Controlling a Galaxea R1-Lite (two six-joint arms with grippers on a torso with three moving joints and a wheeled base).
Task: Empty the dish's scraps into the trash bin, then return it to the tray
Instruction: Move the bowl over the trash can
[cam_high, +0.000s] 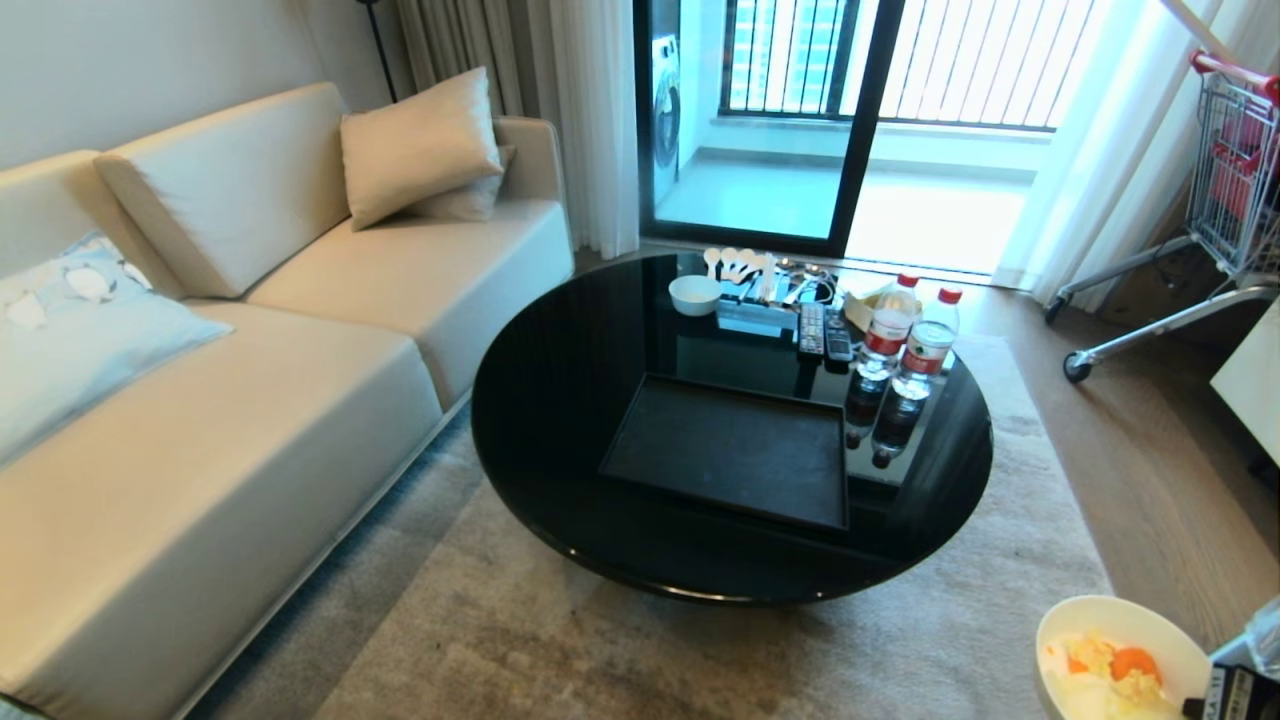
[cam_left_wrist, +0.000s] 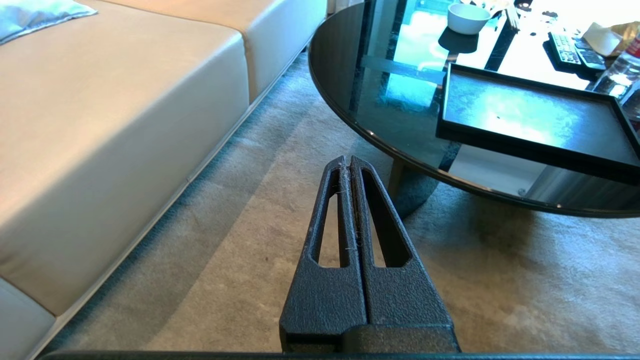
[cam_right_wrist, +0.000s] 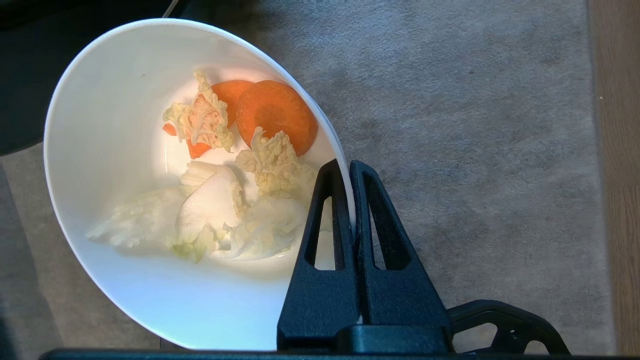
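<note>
My right gripper (cam_right_wrist: 345, 167) is shut on the rim of the dish (cam_right_wrist: 115, 150), a deep white bowl held over the carpet, seen low at the right in the head view as the dish (cam_high: 1085, 620). Inside lie the scraps (cam_right_wrist: 235, 170): pale cabbage shreds and orange carrot slices. The black tray (cam_high: 735, 450) sits bare on the round black table (cam_high: 560, 400), also seen as the tray (cam_left_wrist: 535, 115) in the left wrist view. My left gripper (cam_left_wrist: 347, 160) hangs shut over the carpet beside the sofa, holding nothing. The trash bin is partly in view at the lower right edge of the head view.
A beige sofa (cam_high: 200, 400) stands left of the table. At the table's far side are a small white bowl (cam_high: 694, 294), spoons, remote controls (cam_high: 824, 335) and two water bottles (cam_high: 905, 340). A shopping cart (cam_high: 1215, 200) stands at the far right.
</note>
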